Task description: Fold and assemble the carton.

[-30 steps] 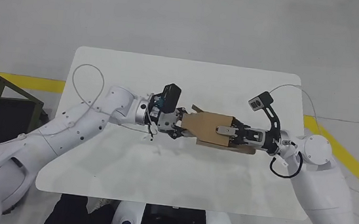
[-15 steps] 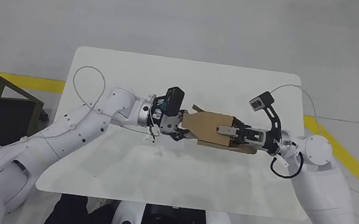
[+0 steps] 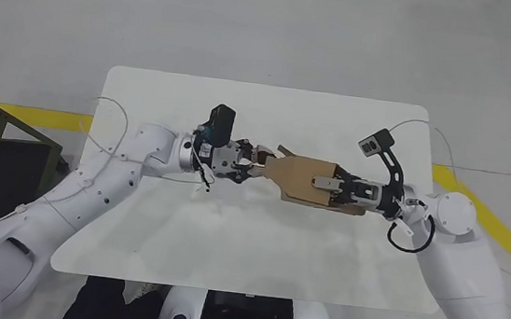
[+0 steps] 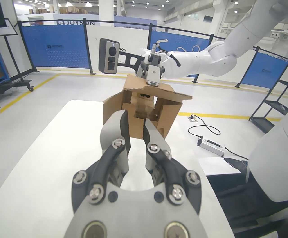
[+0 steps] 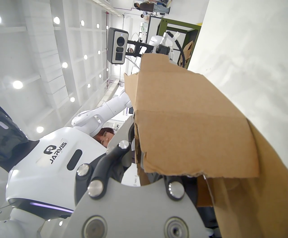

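The left gripper backs leftward off the carton, jaws parted and empty, so the right gripper, clamped on the right end, holds it alone pending the next fold.

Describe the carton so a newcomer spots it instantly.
Start at the white table. At its middle is the carton, held by the right gripper, its open end facing the left gripper. It is the only brown cardboard thing at the table.
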{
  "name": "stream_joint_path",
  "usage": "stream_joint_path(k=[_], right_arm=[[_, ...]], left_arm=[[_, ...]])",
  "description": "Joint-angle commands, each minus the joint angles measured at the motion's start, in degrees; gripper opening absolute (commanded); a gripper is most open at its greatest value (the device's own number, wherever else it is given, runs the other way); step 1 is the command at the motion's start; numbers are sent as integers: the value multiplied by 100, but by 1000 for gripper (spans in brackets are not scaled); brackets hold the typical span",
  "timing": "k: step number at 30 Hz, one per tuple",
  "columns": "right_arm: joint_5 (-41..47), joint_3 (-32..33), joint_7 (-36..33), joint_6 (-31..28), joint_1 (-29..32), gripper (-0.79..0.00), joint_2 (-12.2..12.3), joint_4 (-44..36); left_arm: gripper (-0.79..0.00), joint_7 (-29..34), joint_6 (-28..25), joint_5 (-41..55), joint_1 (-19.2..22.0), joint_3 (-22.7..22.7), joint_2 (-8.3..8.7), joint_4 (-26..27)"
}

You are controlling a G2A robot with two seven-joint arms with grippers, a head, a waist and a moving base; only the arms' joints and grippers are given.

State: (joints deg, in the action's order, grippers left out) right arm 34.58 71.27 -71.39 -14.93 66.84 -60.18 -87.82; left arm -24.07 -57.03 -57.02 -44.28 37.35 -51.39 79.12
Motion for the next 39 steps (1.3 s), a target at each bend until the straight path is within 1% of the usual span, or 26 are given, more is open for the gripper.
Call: stream_joint_path(k=[1, 6, 8, 11, 18, 24, 28, 29, 30, 31, 32, 33, 37, 39], right_arm=[[11, 16, -6, -11, 5, -785, 3, 2], [-3, 13, -33, -7, 18, -785, 8, -30], [-33, -13, -41, 0, 22, -785, 7, -67], [-96, -73, -56, 8, 21, -785, 4, -124], [-187, -216, -57, 42, -16, -785, -11, -172], [-211, -285, -71, 41, -44, -785, -19, -173], [-175, -281, -54, 35, -55, -785, -19, -154], [-172, -268, -49, 27, -54, -785, -17, -144], [-162, -253, -42, 24, -51, -785, -14, -133], [-146, -236, -36, 22, -47, -785, -12, -122], [-140, -216, -26, 21, -45, -785, -9, -109], [-125, -199, -19, 20, -41, -785, -6, -99], [-94, -149, 2, 10, -29, -785, 2, -81], [-92, -143, -1, 12, -23, -785, 4, -86]], left_arm=[[-585, -20, 45, 29, -94, 152, 32, -84], [-594, 42, 70, 281, -218, 448, 66, -287], [-613, 96, 75, 421, -222, 531, 57, -320], [-603, 247, 74, 577, -205, 595, 28, -322], [-557, 645, 168, 778, -124, 561, -107, -263], [-551, 955, 155, 913, -54, 485, -232, -315], [-489, 1144, 109, 910, -28, 438, -303, -321], [-489, 1176, 71, 904, -30, 432, -316, -326], [-529, 1204, 32, 896, -32, 432, -327, -327], [-603, 1222, -21, 889, -41, 434, -336, -318], [-656, 1230, -85, 891, -54, 444, -342, -307], [-696, 1234, -97, 875, -71, 459, -345, -273], [-699, 1242, -97, 718, -191, 523, -317, -53], [-686, 1266, -97, 652, -252, 543, -295, 59]])
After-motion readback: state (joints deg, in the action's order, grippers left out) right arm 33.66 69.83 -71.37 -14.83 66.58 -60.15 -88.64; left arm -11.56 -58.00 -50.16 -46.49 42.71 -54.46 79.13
